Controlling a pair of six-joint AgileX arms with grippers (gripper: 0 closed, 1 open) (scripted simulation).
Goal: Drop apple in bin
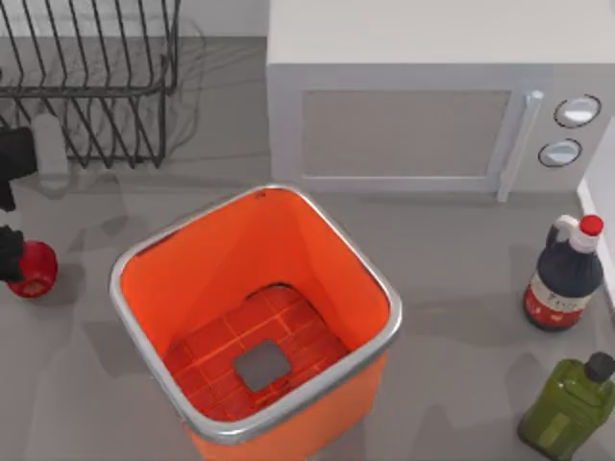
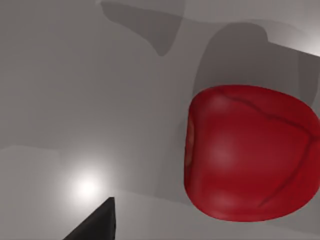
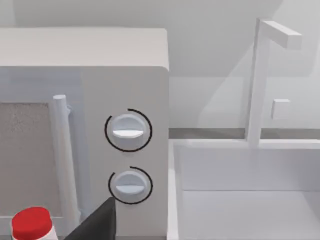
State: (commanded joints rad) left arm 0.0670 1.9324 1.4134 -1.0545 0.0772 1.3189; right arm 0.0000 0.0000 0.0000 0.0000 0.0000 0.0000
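The apple (image 1: 36, 268) sits on the grey counter (image 1: 452, 288) at the far left edge, well apart from the bin (image 1: 256, 328) — the orange bin stands near the middle, open and upright, its gridded floor showing a grey square. The left gripper (image 1: 10, 252) is at the apple's side, dark parts touching or just beside the fruit; whether its fingers are spread or pinching I cannot tell. In the left wrist view the apple (image 2: 252, 152) looms close above the counter. A microwave (image 1: 423, 96) stands behind the bin, a wire rack (image 1: 91, 77) at back left, and a red-capped bottle (image 1: 565, 274) and a green bottle (image 1: 569, 403) at right.
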